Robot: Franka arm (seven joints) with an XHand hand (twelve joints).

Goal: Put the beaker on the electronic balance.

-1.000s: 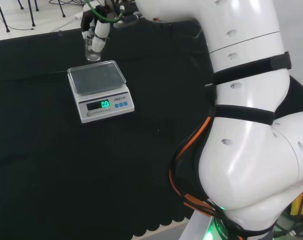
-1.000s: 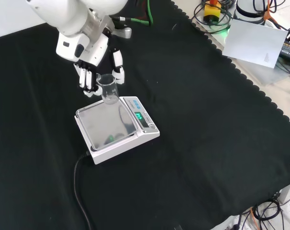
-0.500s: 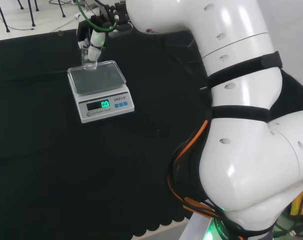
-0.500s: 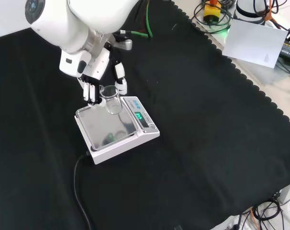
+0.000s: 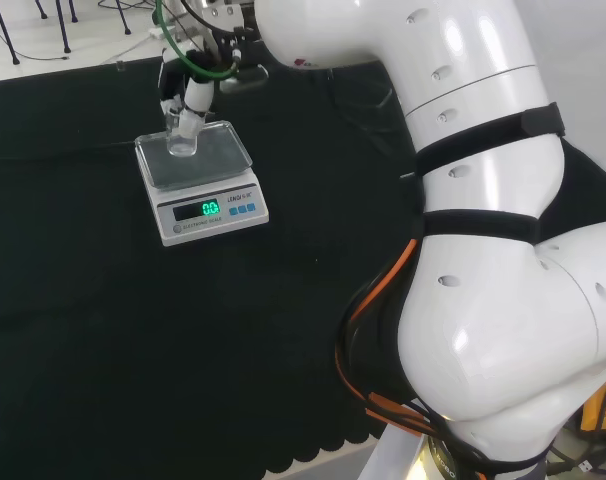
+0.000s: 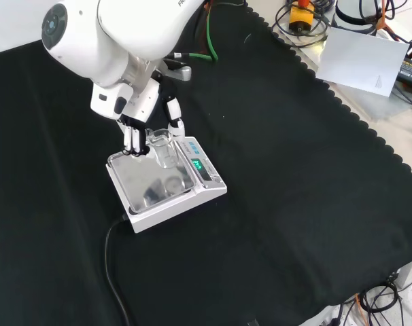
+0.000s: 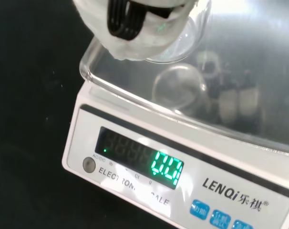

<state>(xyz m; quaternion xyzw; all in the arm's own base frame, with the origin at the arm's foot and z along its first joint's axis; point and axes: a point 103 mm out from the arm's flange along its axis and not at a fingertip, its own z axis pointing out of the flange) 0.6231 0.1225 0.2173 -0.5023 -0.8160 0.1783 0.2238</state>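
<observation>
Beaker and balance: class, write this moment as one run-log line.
robot hand: shut on beaker | beaker: upright, over electronic balance pan | contact with pan: cannot tell | release: not yet

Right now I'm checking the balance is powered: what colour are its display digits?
Green, lit on the balance's display; clearest in the wrist view.
</observation>
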